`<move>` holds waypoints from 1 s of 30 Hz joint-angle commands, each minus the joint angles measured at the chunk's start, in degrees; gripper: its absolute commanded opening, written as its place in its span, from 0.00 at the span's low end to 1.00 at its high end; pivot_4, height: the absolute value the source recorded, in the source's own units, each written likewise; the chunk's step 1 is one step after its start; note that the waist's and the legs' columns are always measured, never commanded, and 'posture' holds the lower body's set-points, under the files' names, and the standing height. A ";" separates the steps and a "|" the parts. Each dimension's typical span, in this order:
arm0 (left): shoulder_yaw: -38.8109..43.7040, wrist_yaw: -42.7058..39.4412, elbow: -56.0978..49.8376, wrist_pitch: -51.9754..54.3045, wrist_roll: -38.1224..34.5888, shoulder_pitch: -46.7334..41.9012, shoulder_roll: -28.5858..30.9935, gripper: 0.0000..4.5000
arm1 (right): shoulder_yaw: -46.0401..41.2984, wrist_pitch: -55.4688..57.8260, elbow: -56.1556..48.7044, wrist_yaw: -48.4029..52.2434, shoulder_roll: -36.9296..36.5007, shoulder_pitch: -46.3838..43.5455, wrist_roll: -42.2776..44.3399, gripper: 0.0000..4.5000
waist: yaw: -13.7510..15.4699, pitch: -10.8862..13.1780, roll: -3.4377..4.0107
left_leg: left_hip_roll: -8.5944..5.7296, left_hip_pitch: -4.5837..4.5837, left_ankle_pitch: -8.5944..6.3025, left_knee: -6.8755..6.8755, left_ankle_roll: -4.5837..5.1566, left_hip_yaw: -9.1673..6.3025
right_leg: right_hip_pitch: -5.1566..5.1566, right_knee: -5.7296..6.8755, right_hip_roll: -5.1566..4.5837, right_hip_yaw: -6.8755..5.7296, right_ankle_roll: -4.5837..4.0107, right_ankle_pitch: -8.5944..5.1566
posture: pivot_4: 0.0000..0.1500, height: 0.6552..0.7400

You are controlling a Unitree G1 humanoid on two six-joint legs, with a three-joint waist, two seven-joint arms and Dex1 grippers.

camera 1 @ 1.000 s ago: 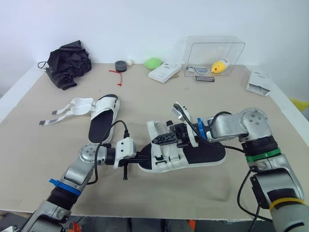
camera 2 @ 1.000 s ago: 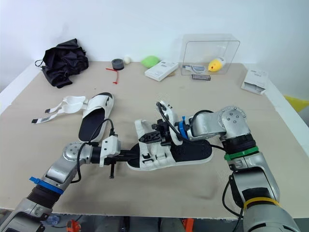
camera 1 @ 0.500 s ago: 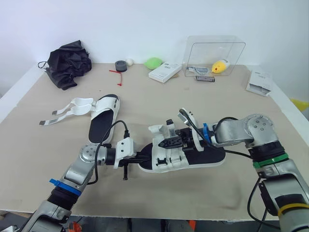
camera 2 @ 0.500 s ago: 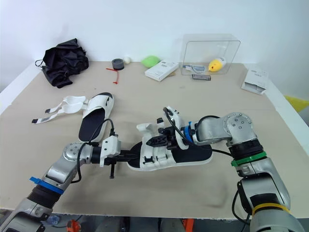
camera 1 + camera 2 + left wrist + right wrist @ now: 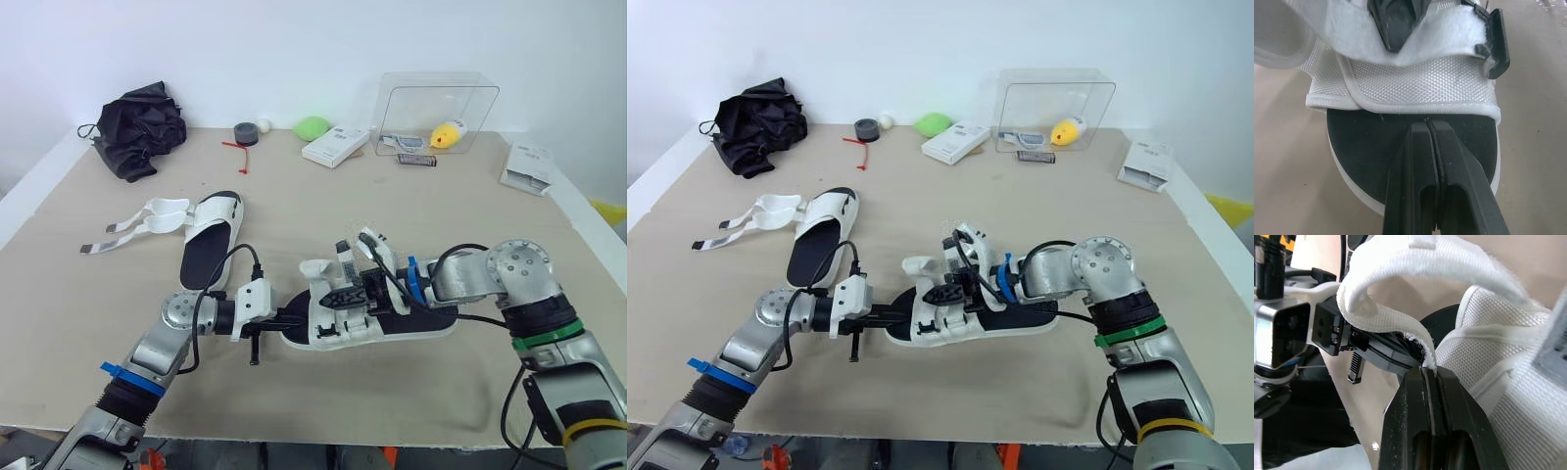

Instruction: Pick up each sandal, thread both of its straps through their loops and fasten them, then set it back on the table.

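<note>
A white sandal with a black insole (image 5: pixel 411 315) lies in the middle of the table, toe towards my left arm. My left gripper (image 5: pixel 299 318) is shut, and its fingertips (image 5: pixel 1420 134) rest on the insole at the toe with nothing between them. My right gripper (image 5: pixel 335 297) is shut on the end of a white front strap (image 5: pixel 1396 316), which arches over the sandal's forefoot. A second sandal (image 5: pixel 209 240) lies flat to the far left, its straps (image 5: pixel 137 223) spread open on the table.
At the back stand a black cloth (image 5: pixel 142 130), a grey tape roll (image 5: pixel 245 132), a green object (image 5: pixel 312 127), a white box (image 5: pixel 334 147) and a clear case (image 5: pixel 436 113). Another white box (image 5: pixel 526 166) lies at the far right.
My right gripper has hardly moved, still holding the strap over the sandal's forefoot. My left gripper and the second sandal have not moved.
</note>
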 commanded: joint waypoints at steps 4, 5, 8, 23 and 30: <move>-3.64 -0.14 5.49 2.99 4.18 3.75 1.26 0.00 | -0.88 3.60 -9.24 10.47 -0.57 0.48 -6.13 0.01 | 0.04 0.00 0.00 | 0.00 0.00 0.00 -0.02 0.00 -0.02 | -0.01 0.00 -0.02 -0.02 -0.02 -0.01 | 1.00 1.00; -3.59 -0.13 5.35 3.02 4.15 3.87 1.34 0.00 | -1.14 3.91 -10.68 12.39 -0.94 0.70 -6.62 0.01 | 0.06 0.00 0.00 | 0.00 0.00 0.00 -0.02 0.00 -0.02 | -0.01 0.00 -0.02 -0.04 -0.02 -0.02 | 1.00 1.00; -3.49 -0.09 5.20 3.13 4.10 3.98 1.40 0.00 | -1.35 3.72 -13.87 17.04 -1.56 1.38 -10.18 0.01 | 0.07 0.00 0.00 | 0.00 0.00 -0.03 -0.04 0.04 -0.04 | -0.01 0.00 -0.08 -0.06 -0.02 -0.07 | 1.00 1.00; -3.31 0.03 5.17 3.24 4.00 3.76 1.46 0.00 | 2.54 -6.97 -23.35 33.55 -2.68 2.43 -37.85 0.01 | 0.08 0.00 0.00 | 0.00 0.02 -0.04 -0.04 0.06 -0.07 | -0.01 0.00 -0.22 -0.14 -0.03 -0.10 | 1.00 1.00; -3.39 0.17 5.23 3.30 3.99 3.56 1.27 0.00 | 5.25 -14.64 -27.89 41.94 -5.08 5.07 -47.24 0.01 | 0.09 0.01 -0.01 | -0.01 0.04 -0.03 -0.03 0.05 -0.07 | -0.01 0.00 -0.21 -0.18 0.05 -0.14 | 1.00 1.00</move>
